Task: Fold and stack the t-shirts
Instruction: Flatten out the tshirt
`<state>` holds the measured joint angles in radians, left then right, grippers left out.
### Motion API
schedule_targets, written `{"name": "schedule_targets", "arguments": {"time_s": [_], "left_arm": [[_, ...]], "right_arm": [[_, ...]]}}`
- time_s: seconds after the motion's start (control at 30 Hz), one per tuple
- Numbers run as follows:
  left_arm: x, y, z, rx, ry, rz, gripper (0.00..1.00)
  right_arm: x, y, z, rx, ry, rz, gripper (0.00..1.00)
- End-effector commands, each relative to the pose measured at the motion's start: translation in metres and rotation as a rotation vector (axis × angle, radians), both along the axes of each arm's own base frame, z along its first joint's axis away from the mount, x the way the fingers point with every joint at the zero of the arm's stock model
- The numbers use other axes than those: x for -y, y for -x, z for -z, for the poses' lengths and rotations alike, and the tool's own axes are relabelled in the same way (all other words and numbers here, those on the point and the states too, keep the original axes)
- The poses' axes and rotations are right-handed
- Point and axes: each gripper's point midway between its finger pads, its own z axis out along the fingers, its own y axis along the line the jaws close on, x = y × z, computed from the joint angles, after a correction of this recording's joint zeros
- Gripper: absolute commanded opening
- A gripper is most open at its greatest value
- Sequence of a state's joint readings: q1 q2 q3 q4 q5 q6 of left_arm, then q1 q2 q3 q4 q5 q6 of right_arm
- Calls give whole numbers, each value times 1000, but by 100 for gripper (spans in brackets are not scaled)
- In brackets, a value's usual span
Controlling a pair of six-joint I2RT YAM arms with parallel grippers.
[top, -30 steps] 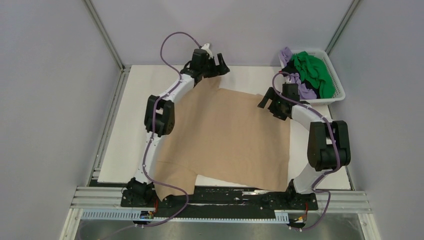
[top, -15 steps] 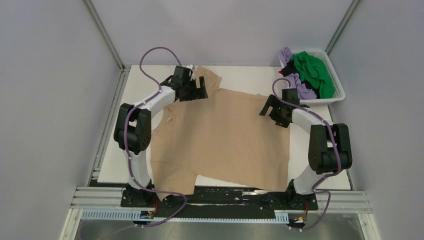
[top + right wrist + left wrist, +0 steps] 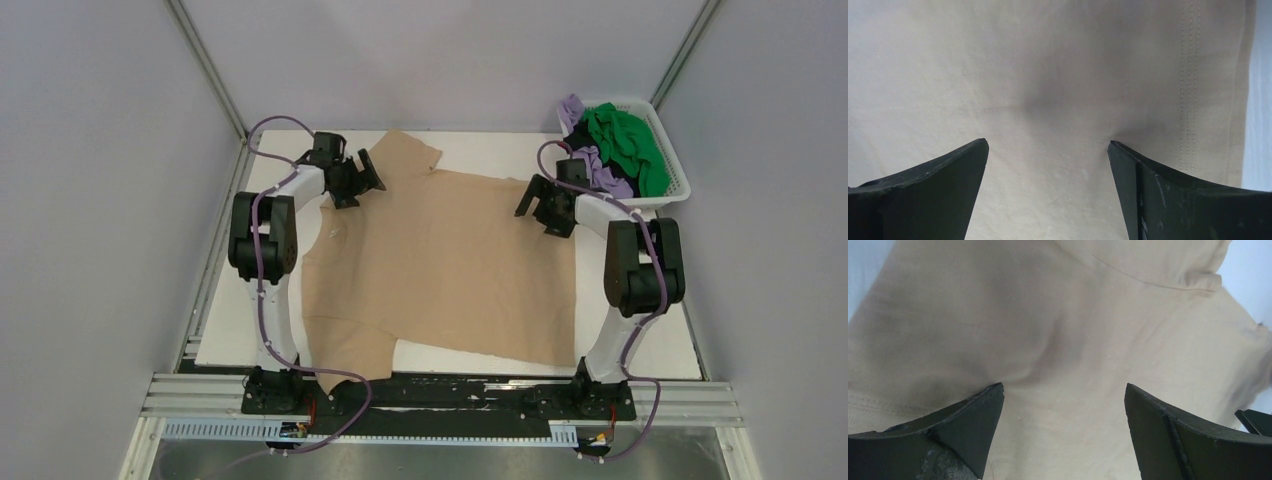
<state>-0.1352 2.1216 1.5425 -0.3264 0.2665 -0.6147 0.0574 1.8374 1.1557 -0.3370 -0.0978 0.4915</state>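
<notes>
A tan t-shirt (image 3: 450, 260) lies spread out flat on the white table (image 3: 650, 335), one sleeve pointing to the far edge. My left gripper (image 3: 358, 180) is open and low over the shirt's far left part; the left wrist view shows its gripper (image 3: 1063, 390) with jaws wide apart over tan cloth (image 3: 1063, 315). My right gripper (image 3: 540, 205) is open over the shirt's far right edge; the right wrist view shows its gripper (image 3: 1048, 145) above the cloth (image 3: 1048, 65) beside a stitched hem. Neither holds anything.
A white lattice basket (image 3: 680, 192) stands at the far right corner with a green shirt (image 3: 625, 140), a lilac shirt (image 3: 572, 106) and dark cloth (image 3: 585, 152) in it. The tan shirt's near left sleeve (image 3: 345, 362) hangs over the table's front edge. Grey walls enclose the table.
My left arm has swung from the far middle to the far left and come down. The shirt's far sleeve now lies flat. My right gripper has shifted slightly farther away.
</notes>
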Motion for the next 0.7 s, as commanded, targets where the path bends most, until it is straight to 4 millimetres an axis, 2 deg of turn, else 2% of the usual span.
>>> {"name": "schedule_targets", "arguments": {"time_s": [0.0,0.17,0.2,0.23,0.27,0.3,0.33,0.37,0.4,0.43,0.53,0.57,0.6,0.63,0.67], "left_arm": [[-29,2,48,-157,-41,-78,100],[-43,-23,50,-145,-27,-142,100],[-48,-31,46,-126,-25,-160,100],[-52,-35,51,-132,-24,-170,100],[-53,-43,46,-111,-20,-175,100],[-55,-46,51,-115,-17,-177,100],[-54,-55,44,-91,-11,-172,100],[-54,-58,48,-92,-10,-170,100],[-53,-66,40,-66,-3,-159,100],[-52,-68,40,-65,-1,-153,100],[-46,-76,14,-18,19,-113,100],[-45,-77,-4,17,21,-107,100],[-45,-72,-6,19,15,-101,100],[-46,-73,-33,75,15,-100,100],[-46,-65,-34,71,6,-94,100]], "right_arm": [[-10,-29,17,-4,-13,-41,100],[-12,-69,19,20,-10,-53,100],[-13,-81,16,37,-11,-56,100],[-14,-88,21,34,-11,-60,100],[-14,-95,22,37,-9,-63,100],[-15,-103,22,46,-5,-66,100],[-14,-110,21,57,2,-68,100],[-13,-116,19,62,8,-68,100],[-12,-122,16,72,15,-67,100],[-12,-126,10,83,23,-67,100],[-9,-133,-21,135,38,-66,100],[-8,-133,-33,155,40,-64,100],[-8,-130,-46,175,40,-62,100],[-8,-125,-58,190,41,-61,100],[-6,-119,-68,203,43,-52,100]]}}
